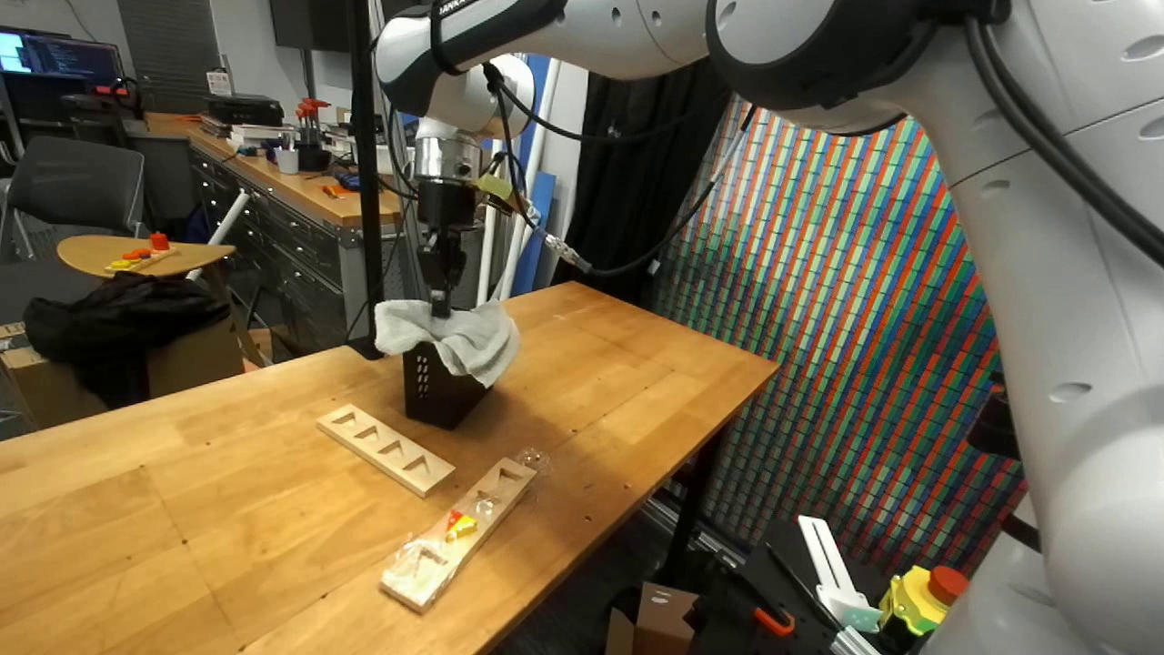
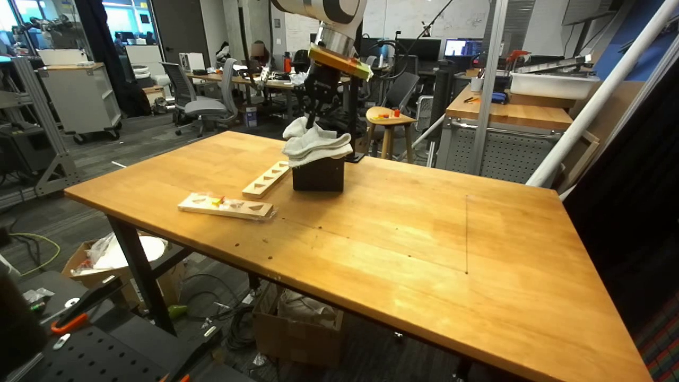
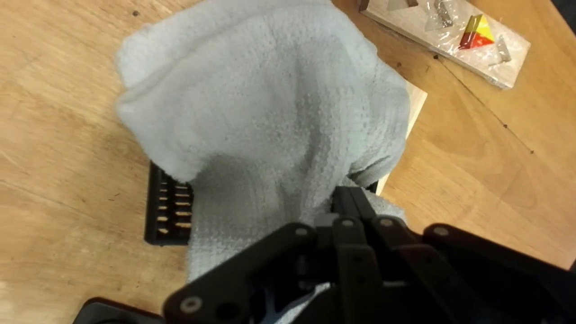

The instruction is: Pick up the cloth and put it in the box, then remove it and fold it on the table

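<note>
Cloth (image 1: 482, 341) of soft off-white fabric lies bunched over the top of a small black upright square box (image 1: 446, 398) with rows of small holes, the cloth's folds hanging past the rim; how much sits inside cannot be told. The box stands on a large light-brown wooden butcher-block table (image 2: 398, 244). Above the box, the black two-fingered gripper (image 3: 352, 200) points down with its fingers together, their tips against the cloth; whether a fold is pinched between them is hidden. Near the box lies a pale wooden board (image 1: 380, 442) with triangular slots; farther off lies a similar plastic-wrapped board (image 2: 227, 208) bearing a yellow and red piece (image 3: 483, 30).
</note>
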